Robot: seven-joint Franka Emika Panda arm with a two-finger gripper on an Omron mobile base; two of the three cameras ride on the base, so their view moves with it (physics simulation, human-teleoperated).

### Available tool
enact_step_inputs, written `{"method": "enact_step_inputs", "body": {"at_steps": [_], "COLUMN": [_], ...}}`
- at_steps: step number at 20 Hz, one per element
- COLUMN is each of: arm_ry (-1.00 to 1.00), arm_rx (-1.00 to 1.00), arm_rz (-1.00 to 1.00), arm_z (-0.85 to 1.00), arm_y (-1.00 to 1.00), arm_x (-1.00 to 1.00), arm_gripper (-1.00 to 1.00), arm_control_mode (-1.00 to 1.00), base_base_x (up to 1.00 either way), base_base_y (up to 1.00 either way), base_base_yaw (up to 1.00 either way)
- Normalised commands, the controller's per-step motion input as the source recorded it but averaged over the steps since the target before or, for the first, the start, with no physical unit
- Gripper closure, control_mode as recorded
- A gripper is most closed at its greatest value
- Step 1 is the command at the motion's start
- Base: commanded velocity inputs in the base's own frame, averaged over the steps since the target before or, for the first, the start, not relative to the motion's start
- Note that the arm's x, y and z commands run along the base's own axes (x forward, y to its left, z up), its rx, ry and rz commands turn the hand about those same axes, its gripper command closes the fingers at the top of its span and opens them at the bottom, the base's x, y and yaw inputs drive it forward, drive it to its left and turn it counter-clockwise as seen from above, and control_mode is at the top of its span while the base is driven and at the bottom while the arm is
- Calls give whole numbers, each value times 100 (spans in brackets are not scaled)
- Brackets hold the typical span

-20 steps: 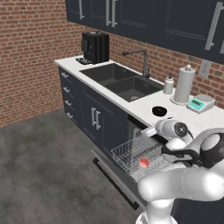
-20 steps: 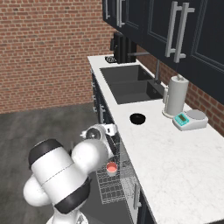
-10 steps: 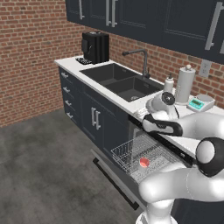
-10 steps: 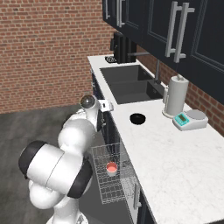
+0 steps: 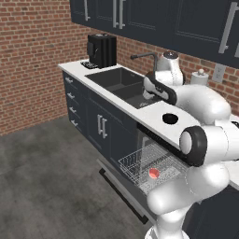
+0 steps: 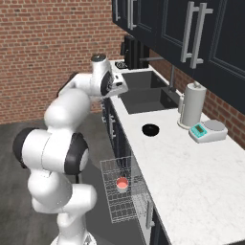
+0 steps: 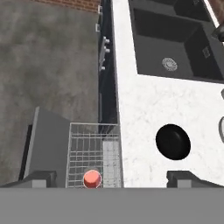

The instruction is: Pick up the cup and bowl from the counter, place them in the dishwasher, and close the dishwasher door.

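the small shallow round black bowl sits alone on the white, faintly marbled stone bench, between the dark double sink and the open dishwasher. the small cup with the red-pink inside already rests upright in the silvery wire rack, pulled out over the flat dark drop-down dishwasher door. the gripper hangs high above, looking straight down, its two dark fingertips spread wide with nothing between them. the bowl lies below it and off toward one fingertip, on the bench side of the rack, so the next move is probably a sideways shift over the bowl and then a descent.
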Motion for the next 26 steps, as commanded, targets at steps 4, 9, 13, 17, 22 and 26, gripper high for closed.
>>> {"method": "enact_step_inputs", "body": {"at_steps": [4, 9, 13, 17, 22, 26], "arm_ry": [41, 32, 20, 7, 0, 0], "arm_rx": [-6, 0, 0, 0, -3, -9], "arm_rz": [0, 0, 0, 0, 0, 0], "arm_z": [-13, -67, -87, -73, -50, -42], "arm_y": [-37, -51, -49, -31, -8, -4], "arm_x": [15, 8, 0, 0, 3, 6], "arm_gripper": [-100, -100, -100, -100, -100, -100], "arm_control_mode": [-100, -100, -100, -100, -100, -100], "base_base_x": [0, 0, 0, 0, 0, 0], "base_base_y": [0, 0, 0, 0, 0, 0], "base_base_yaw": [0, 0, 0, 0, 0, 0]}}
